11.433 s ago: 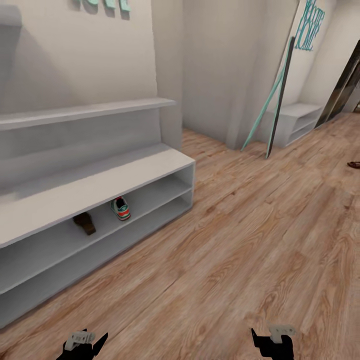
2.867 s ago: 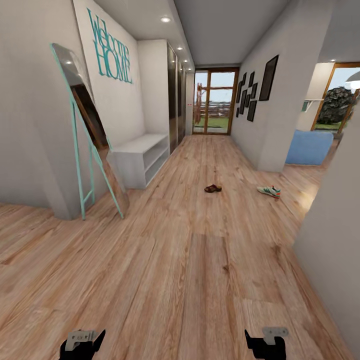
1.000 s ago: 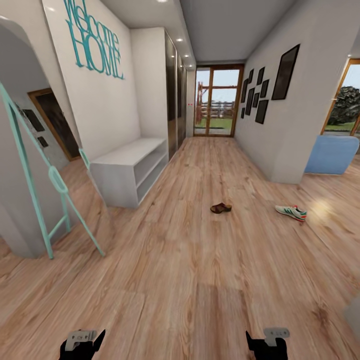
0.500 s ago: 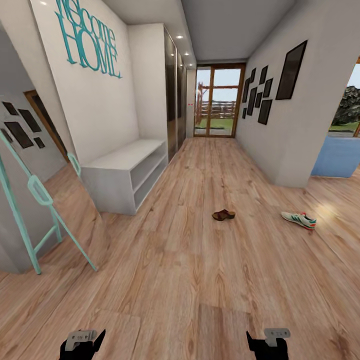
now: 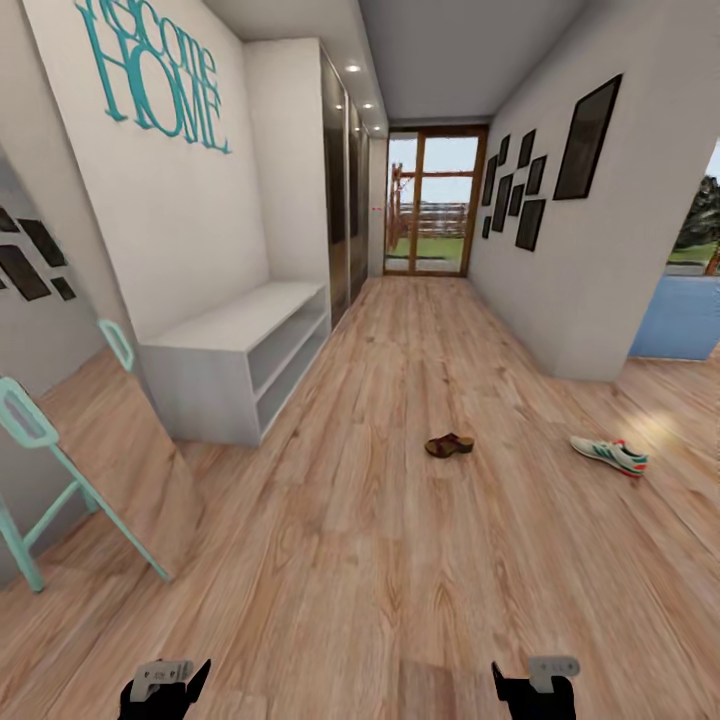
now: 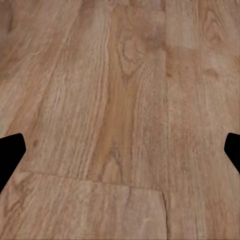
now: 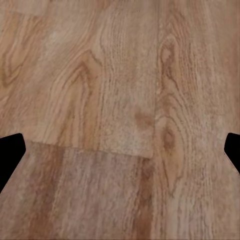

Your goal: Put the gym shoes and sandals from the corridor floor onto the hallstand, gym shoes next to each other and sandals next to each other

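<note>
One brown sandal [image 5: 449, 445] lies on the corridor floor [image 5: 380, 560] a few metres ahead, near the middle. One white gym shoe [image 5: 609, 455] with green stripes and a red-orange heel lies further right at about the same distance. The hallstand is out of view. My left gripper [image 5: 168, 684] and right gripper [image 5: 531, 684] hang low at the near edge of the head view, far short of both shoes. In the left wrist view the left gripper [image 6: 120, 150] is open over bare planks, and the right gripper [image 7: 120, 150] is open the same way, holding nothing.
A low white two-shelf bench [image 5: 240, 350] stands against the left wall under teal wall lettering. A teal-framed leaning mirror [image 5: 60, 470] is close on my left. A wall corner [image 5: 585, 300] juts in on the right, with a blue sofa [image 5: 685, 318] behind it. Glass doors [image 5: 430, 205] close the far end.
The view is almost the same: the camera has only edged slightly forward down the corridor, so the sandal, gym shoe and bench look nearer. Both grippers keep their pose.
</note>
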